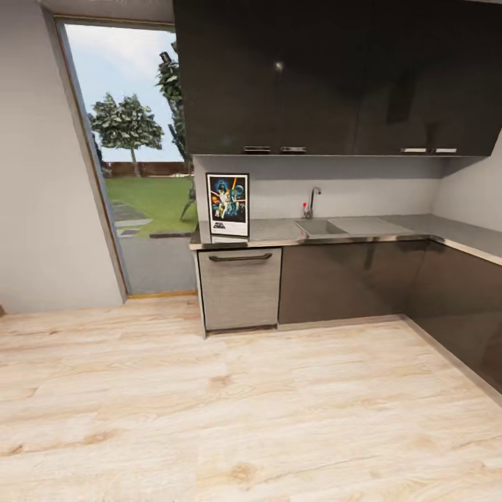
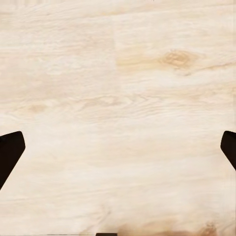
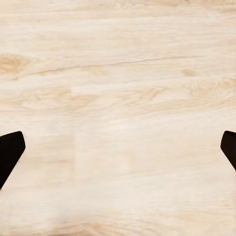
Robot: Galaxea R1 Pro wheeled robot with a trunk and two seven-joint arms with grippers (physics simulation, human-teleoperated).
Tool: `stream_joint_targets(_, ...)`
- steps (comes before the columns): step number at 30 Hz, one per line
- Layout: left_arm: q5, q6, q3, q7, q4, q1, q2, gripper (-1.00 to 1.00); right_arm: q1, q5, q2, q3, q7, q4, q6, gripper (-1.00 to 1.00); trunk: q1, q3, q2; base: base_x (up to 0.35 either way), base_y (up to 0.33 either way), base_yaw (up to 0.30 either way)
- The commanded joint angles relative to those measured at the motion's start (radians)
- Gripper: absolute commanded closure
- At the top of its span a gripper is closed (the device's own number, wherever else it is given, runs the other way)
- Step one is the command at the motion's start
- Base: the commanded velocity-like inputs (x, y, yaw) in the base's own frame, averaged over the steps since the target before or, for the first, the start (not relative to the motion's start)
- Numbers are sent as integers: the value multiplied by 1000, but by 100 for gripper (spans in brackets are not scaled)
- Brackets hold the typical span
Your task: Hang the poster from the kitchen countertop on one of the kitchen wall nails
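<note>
Head view: the poster stands upright at centre-left of the frame, on the left end of the kitchen tabletop, clear of the wall under the dark upper cabinets. Sink and tap sit right of it; the slab's right arm is cut off by the frame edge. No wall nail can be made out.

Left wrist view: left pincer spread wide, tips cut by both side edges, holding nothing, over pale wooden floor.

Right wrist view: right pincer likewise wide apart, empty.
</note>
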Motion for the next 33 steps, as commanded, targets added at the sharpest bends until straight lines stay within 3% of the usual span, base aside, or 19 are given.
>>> stream_joint_targets(1, 0, 0, 2, 0, -1, 0, -1, -100, 0, 1, 0, 0, -1, 1, -3, -100, 0, -1, 0, 3, -3, 293)
stream_joint_targets(10, 0, 0, 2, 0, -2, 0, -1, -100, 0, 1, 0, 2, 0, 1, -3, -100, 0, -1, 0, 158, -86, 132)
stream_joint_targets(33, 0, 0, 3, 2, -2, 0, -1, -100, 0, 1, 0, 2, 0, 1, -3, -100, 0, -1, 0, 308, -130, 6)
